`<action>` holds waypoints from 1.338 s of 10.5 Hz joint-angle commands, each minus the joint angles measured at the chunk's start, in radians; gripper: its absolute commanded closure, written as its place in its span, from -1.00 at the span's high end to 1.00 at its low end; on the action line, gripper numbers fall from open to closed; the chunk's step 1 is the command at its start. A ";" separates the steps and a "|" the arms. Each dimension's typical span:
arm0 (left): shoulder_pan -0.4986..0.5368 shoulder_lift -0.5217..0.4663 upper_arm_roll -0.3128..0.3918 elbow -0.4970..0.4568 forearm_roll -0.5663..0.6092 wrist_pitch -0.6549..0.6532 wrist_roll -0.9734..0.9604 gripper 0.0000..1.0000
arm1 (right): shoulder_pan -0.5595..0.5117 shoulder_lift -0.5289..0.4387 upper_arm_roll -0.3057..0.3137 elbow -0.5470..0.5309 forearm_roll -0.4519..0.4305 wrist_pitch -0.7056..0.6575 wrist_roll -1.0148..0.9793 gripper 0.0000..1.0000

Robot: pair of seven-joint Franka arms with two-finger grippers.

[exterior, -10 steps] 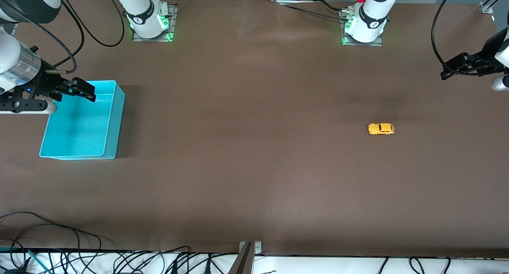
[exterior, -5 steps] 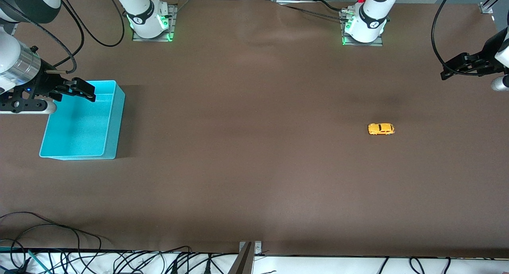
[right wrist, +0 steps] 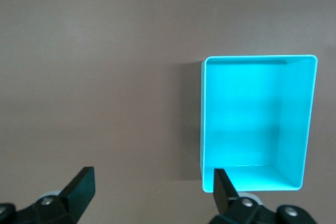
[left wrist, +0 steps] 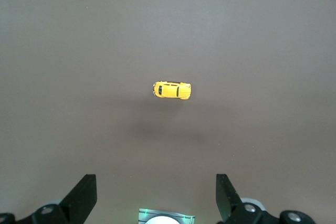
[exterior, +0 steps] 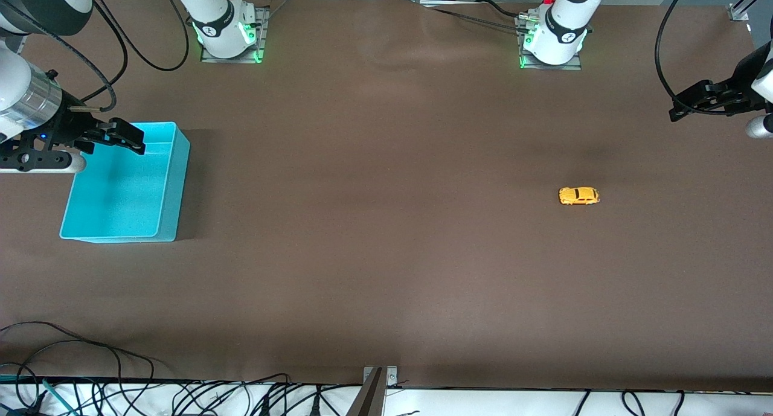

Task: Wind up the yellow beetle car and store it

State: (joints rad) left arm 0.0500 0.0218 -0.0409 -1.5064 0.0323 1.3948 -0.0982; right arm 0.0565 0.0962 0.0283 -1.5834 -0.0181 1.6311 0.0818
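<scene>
Nothing has visibly moved since the earlier frames: both arms hang where they were, and the yellow beetle car (exterior: 579,195) sits at the same spot on the brown table (exterior: 386,271).

That car lies in the right-hand part of the front frame, a little above mid-height, on its wheels with its length running across the picture. It rests alone on the table, toward the left arm's end.

At the right edge of the frame, in its upper part, the left pincer (exterior: 679,109) hangs in the air over bare table, released, gripping nothing. The car is well apart from it, lower in the frame and closer to the middle. In the left wrist view the car (left wrist: 172,90) shows near the centre of the picture, well clear of the two spread fingertips (left wrist: 84,192) at the bottom edge.

On the left side of the front frame the right pincer (exterior: 124,135) hovers over the upper rim of a turquoise bin (exterior: 172,186), also released and holding nothing. The right wrist view shows the bin (right wrist: 310,124) with nothing in it.
</scene>
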 commanded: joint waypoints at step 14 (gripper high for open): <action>0.001 0.027 -0.004 0.016 0.004 0.001 -0.012 1.00 | 0.002 0.000 0.001 0.011 -0.013 -0.011 -0.010 1.00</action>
State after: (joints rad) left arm 0.0455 0.0236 -0.0428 -1.5067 0.0324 1.3950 -0.0983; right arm 0.0569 0.0962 0.0288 -1.5834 -0.0181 1.6311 0.0812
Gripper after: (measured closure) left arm 0.000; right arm 0.000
